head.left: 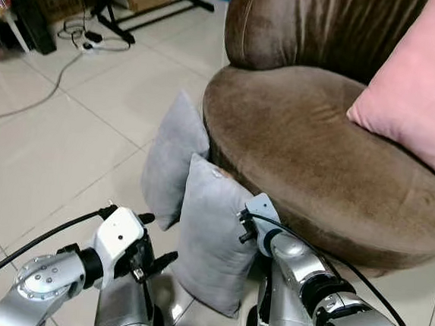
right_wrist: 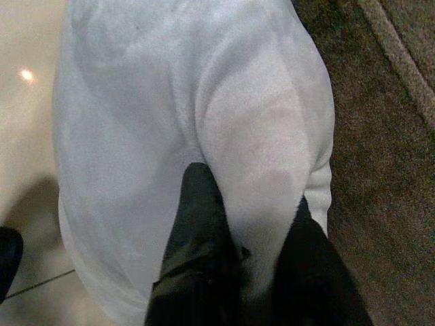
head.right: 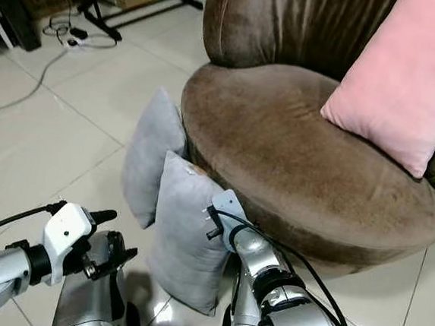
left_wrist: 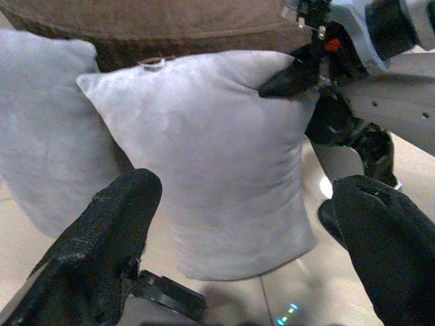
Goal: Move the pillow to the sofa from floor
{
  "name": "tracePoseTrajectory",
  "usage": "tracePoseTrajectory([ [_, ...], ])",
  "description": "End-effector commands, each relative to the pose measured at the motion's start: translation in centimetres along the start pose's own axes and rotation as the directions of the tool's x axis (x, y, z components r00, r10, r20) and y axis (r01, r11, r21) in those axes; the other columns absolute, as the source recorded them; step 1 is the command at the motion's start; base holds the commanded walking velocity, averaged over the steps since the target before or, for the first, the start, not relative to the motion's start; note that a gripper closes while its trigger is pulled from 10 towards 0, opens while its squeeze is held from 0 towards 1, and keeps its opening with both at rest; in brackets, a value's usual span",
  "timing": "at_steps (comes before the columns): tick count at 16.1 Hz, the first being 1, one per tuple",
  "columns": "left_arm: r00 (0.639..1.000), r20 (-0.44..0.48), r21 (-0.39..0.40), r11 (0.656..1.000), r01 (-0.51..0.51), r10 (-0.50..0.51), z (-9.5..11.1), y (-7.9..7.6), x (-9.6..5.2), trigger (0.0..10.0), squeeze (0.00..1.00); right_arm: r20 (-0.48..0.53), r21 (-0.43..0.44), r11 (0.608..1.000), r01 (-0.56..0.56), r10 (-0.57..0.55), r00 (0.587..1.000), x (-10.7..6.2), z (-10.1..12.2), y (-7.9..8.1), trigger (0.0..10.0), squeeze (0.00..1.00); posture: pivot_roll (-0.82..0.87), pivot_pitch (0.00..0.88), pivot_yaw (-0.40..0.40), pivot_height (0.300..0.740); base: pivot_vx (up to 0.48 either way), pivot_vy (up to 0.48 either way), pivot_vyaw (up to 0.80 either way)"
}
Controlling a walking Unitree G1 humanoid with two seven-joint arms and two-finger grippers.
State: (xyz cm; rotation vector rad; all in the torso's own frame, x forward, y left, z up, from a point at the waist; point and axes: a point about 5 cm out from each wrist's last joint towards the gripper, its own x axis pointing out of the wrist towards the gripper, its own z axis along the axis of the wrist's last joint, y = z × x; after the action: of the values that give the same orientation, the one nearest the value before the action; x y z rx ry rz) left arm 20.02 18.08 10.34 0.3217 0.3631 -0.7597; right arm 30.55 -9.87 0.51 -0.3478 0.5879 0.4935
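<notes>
Tiled floor (head.left: pixel 42 163) holds two grey pillows against the brown sofa (head.left: pixel 310 148); right gripper (right_wrist: pixel 255 234) seemingly pinches the nearer pillow (head.left: pixel 215 239), left gripper (left_wrist: pixel 245 231) fingers apart.

Grey pillow (head.left: pixel 212 239) upright on floor – vs brown sofa (head.left: pixel 317 156).

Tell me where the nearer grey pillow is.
The nearer grey pillow stands on the tiled floor against the brown sofa, just before the second grey pillow, pinched by the right hand.
</notes>
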Motion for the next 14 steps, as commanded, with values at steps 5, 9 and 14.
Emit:
tracePoseTrajectory([
  [5, 1.000, -0.004, 0.017, 1.000, -0.020, 0.020, -0.2, 0.9, 0.4, 10.0, 0.00, -0.009, -0.019, 0.999, -0.043, 0.043, 0.999, -0.1, -0.3, 0.1, 0.0, 0.00, 0.01, 0.000, 0.066, 0.466, 0.000, 0.000, 0.00],
  [9, 0.991, 0.031, 0.033, 0.991, -0.129, 0.128, 0.0, 1.9, 1.0, 10.0, 0.00, 0.101, 0.083, 0.994, -0.074, 0.065, 0.993, -0.4, 0.7, -0.8, 0.0, 0.00, -0.01, 0.000, 0.065, 0.466, 0.000, 0.000, 0.00],
  [14, 0.932, 0.120, 0.031, 0.937, -0.347, 0.341, 1.5, 3.7, 0.9, 10.0, 0.00, 0.418, 0.323, 0.941, -0.106, -0.041, 0.907, -4.6, 3.6, -5.1, 0.0, 0.00, -0.04, 0.000, 0.042, 0.466, 0.000, 0.000, 0.00],
])
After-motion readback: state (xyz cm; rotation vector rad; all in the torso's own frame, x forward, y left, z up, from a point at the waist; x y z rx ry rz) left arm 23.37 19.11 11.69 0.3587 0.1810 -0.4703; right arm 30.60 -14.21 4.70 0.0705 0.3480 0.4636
